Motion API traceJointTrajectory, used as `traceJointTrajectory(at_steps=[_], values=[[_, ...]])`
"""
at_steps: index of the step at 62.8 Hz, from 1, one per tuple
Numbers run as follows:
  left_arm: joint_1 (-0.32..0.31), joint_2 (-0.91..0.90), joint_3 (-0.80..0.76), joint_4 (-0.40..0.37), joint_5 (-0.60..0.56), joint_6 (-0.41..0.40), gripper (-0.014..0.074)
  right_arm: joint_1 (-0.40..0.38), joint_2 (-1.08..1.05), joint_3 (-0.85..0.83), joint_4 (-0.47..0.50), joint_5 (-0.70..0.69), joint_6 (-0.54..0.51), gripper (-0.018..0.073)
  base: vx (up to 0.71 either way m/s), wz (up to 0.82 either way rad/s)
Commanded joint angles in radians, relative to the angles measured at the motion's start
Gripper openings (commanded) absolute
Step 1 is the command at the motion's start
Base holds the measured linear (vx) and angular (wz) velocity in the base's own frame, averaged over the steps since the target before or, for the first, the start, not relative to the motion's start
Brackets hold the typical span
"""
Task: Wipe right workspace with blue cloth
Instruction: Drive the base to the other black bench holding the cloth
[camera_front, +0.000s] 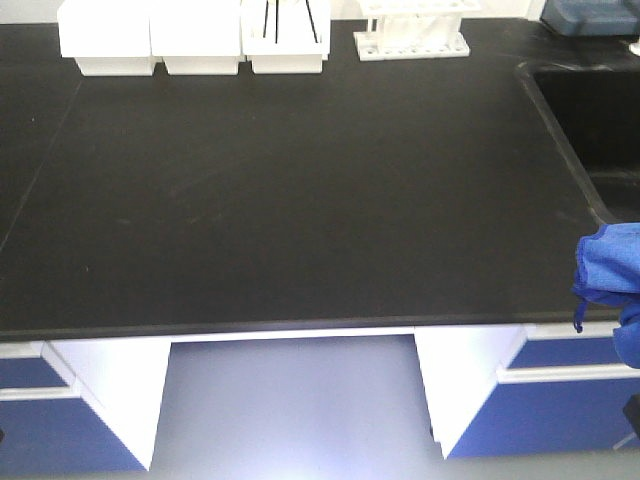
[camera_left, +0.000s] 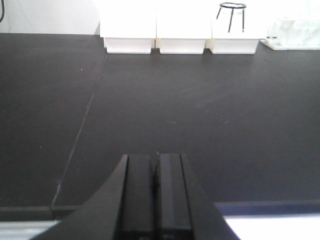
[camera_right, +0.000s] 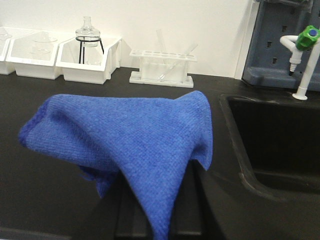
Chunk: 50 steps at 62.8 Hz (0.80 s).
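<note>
Currently you face the black benchtop (camera_front: 300, 200): open matte surface runs from the front edge back to the bins, with a thin seam down its left part. The sink (camera_front: 600, 130) is sunk at the far right, and its raised lip bounds the surface there. White bins (camera_front: 200, 40) and a tube rack (camera_front: 410, 35) line the back edge. The blue cloth (camera_right: 135, 140) is off the surface, hanging across the front edge at the right in the front view. It drapes over your right gripper (camera_right: 159, 200), which is clamped on it; folds hide the jaw gap. That wrist sits level, aimed at the rack and sink. Your left gripper (camera_left: 155, 175) has its fingers pressed together on nothing, well above benchtop height, short of the front edge, pointing at the bins
</note>
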<state>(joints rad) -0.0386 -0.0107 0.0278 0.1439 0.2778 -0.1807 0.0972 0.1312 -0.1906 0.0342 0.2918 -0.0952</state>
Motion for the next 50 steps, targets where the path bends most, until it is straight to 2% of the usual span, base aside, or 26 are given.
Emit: traceJointTrajectory(at_steps=[1, 20, 50], values=[[-0.007, -0.016, 0.03, 0.001, -0.079, -0.008, -0.0006, 0.004, 0.008, -0.027, 0.0, -0.094, -0.005, -0.0001, -0.21, -0.06], [-0.007, -0.016, 0.03, 0.001, -0.079, -0.008, -0.0006, 0.004, 0.008, -0.027, 0.0, -0.094, -0.005, -0.0001, -0.25, -0.18], [-0.007, -0.016, 0.03, 0.001, -0.079, -0.008, -0.0006, 0.004, 0.008, -0.027, 0.0, -0.094, -0.005, -0.0001, -0.3, -0.36]])
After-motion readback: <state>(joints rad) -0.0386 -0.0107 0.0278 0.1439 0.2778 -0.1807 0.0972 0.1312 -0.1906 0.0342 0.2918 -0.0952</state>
